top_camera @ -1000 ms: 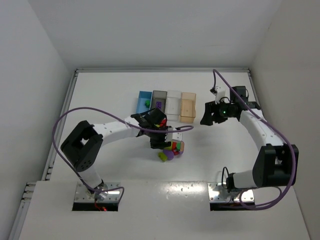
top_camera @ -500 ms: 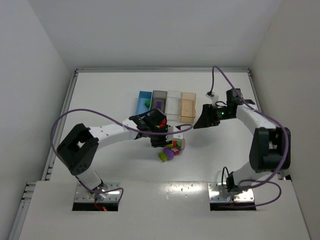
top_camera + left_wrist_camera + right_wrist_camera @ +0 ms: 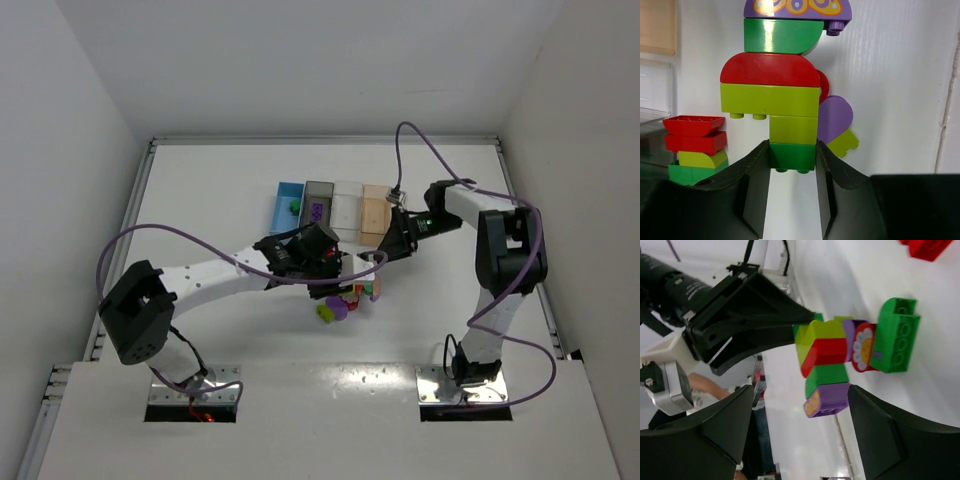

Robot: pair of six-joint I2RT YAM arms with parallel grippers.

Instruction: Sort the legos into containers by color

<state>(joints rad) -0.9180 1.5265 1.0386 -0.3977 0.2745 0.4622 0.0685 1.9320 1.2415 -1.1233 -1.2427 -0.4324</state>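
Observation:
My left gripper is shut on the dark green bottom brick of a lego stack made of yellow-green, red, green and purple bricks. In the top view it holds the stack just in front of the bins. My right gripper is open, and the stack's purple end brick lies between its fingers. In the top view it is just right of the stack. The blue, dark grey, clear and tan bins stand in a row.
A green lego lies in the blue bin and a purple one in the dark grey bin. A small red, yellow-green and green stack and a purple and yellow-green piece lie beside the held stack.
My right gripper has swung left from beside the tan bin to the stack's purple end. My left gripper has shifted slightly right with the stack.

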